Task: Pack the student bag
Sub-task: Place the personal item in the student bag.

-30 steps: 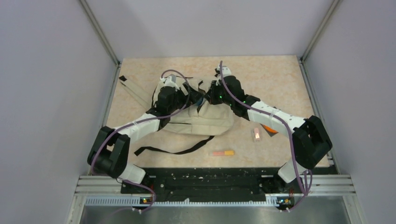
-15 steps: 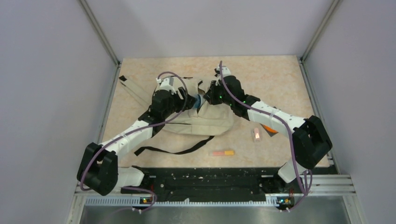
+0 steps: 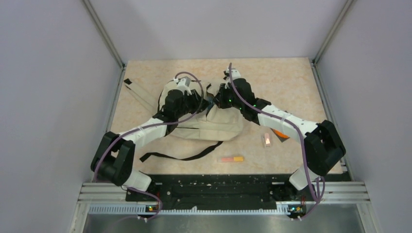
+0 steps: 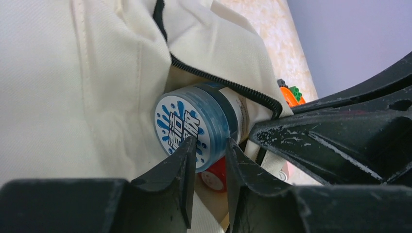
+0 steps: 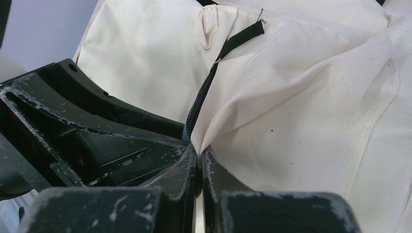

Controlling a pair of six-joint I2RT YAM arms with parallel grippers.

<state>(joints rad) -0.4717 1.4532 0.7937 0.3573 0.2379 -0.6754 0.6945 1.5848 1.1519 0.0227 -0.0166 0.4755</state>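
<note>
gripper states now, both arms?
left gripper: open a crack, tips against the blue-lidded jar, not clamping it.
right gripper: shut on the student bag, pinching a fold of its fabric.

Overhead high behind the near edge, down onto beige desk (image 3: 291, 82); both wrist views tight on shared cream canvas backpack (image 4: 58, 73).
</note>
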